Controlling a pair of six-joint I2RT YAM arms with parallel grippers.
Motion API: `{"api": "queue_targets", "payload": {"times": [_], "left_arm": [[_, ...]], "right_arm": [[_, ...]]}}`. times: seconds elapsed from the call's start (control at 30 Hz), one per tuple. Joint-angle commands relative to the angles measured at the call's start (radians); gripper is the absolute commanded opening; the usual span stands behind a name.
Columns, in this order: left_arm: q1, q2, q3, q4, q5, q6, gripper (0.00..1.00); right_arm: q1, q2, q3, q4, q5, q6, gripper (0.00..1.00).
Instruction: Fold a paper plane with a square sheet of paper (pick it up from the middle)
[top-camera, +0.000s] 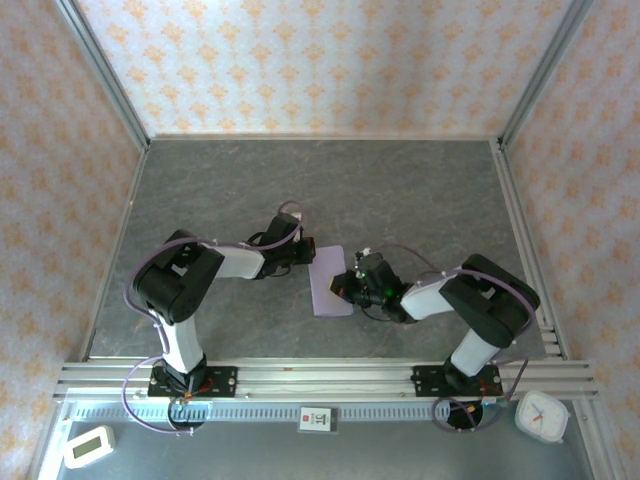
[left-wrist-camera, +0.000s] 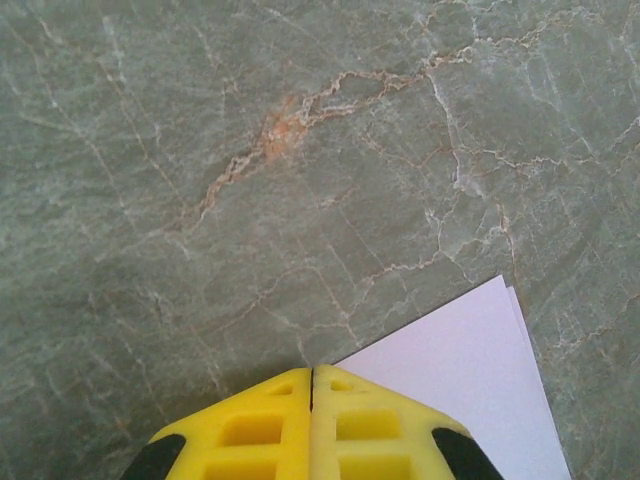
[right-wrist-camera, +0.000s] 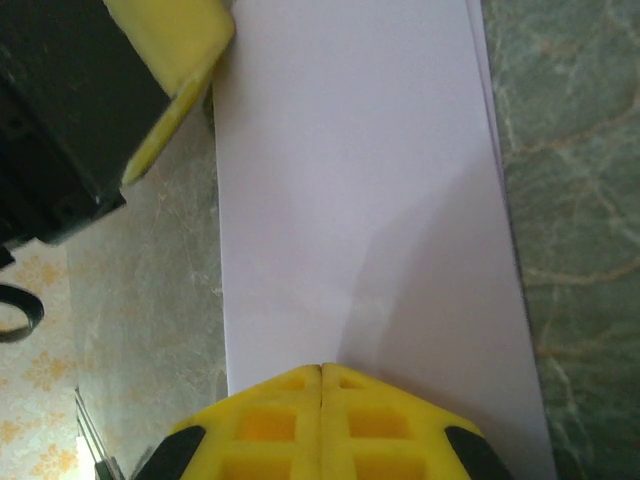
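Currently: left gripper (top-camera: 306, 252) clenched, yellow fingers (left-wrist-camera: 250, 430) pressed together with nothing between them, tip at the left edge of the pale lilac sheet of paper (top-camera: 330, 282). Sheet lies flat on the grey marbled table (top-camera: 300, 190) between both arms, two layers visible along one edge. Right gripper (top-camera: 346, 286) likewise clenched and empty, tip over the middle of the sheet.

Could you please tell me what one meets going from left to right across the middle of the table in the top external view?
Left arm → left tool → folded lilac paper → right tool → right arm.
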Motion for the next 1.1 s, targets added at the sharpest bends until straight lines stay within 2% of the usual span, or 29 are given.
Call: {"api": "queue_targets", "payload": {"times": [0.0, 0.1, 0.2, 0.3, 0.33, 0.5, 0.63, 0.83, 1.07], "left_arm": [[0.025, 0.017, 0.005, -0.009, -0.028, 0.063, 0.00], [0.024, -0.033, 0.019, -0.022, -0.003, 0.084, 0.00], [0.024, -0.098, 0.044, -0.066, 0.018, 0.087, 0.00], [0.023, -0.166, 0.046, -0.090, 0.041, 0.079, 0.12], [0.022, -0.185, 0.043, -0.099, 0.046, 0.075, 0.13], [-0.019, -0.278, -0.020, -0.103, 0.066, 0.030, 0.13], [-0.083, -0.316, -0.111, -0.036, 0.071, -0.050, 0.13], [-0.133, -0.275, -0.206, 0.064, 0.052, -0.120, 0.13], [-0.131, -0.195, -0.198, 0.076, -0.001, -0.089, 0.13]], "right_arm": [[0.001, -0.104, 0.017, -0.151, 0.017, -0.049, 0.05], [-0.011, -0.205, 0.040, -0.268, 0.069, -0.084, 0.22], [-0.023, -0.286, 0.034, -0.344, 0.119, -0.094, 0.30], [-0.026, -0.345, 0.000, -0.355, 0.143, -0.078, 0.32], [-0.027, -0.356, -0.010, -0.356, 0.144, -0.076, 0.33], [-0.027, -0.377, -0.067, -0.341, 0.130, -0.061, 0.40], [-0.027, -0.376, -0.090, -0.338, 0.136, -0.063, 0.44], [-0.028, -0.332, -0.094, -0.321, 0.110, -0.071, 0.46], [-0.028, -0.306, -0.093, -0.304, 0.091, -0.077, 0.47]]}}
